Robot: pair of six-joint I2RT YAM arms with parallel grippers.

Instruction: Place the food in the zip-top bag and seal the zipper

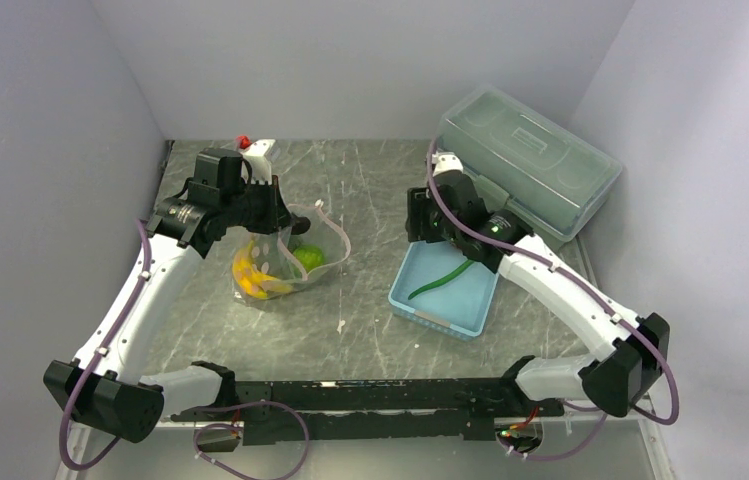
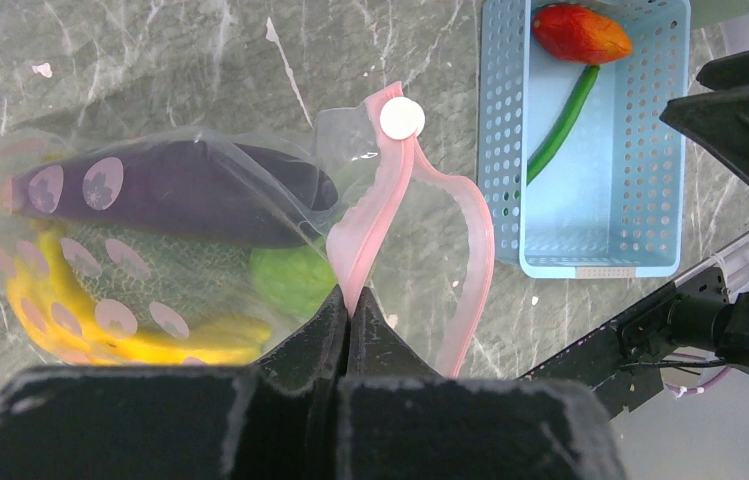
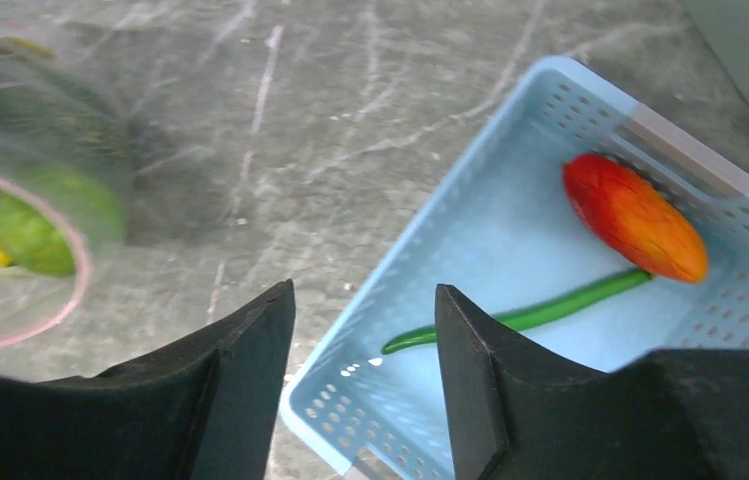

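Pinching pink zipper (image 2: pixel 380 215), left claw (image 2: pixel 350 305); right claw (image 3: pixel 365 300) gapes over basket (image 3: pixel 450 215) edge.

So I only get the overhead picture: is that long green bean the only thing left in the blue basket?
Observer: No. The right wrist view shows an orange-red fruit lying beside the green bean in the basket; overhead, the right arm covers it.
Operator: And is the left end effector actually holding the bag?
Observer: Yes. Its own camera shows it shut on the bag's pink strip.
Operator: Anything in there besides the yellow and green?
Observer: A purple eggplant too.
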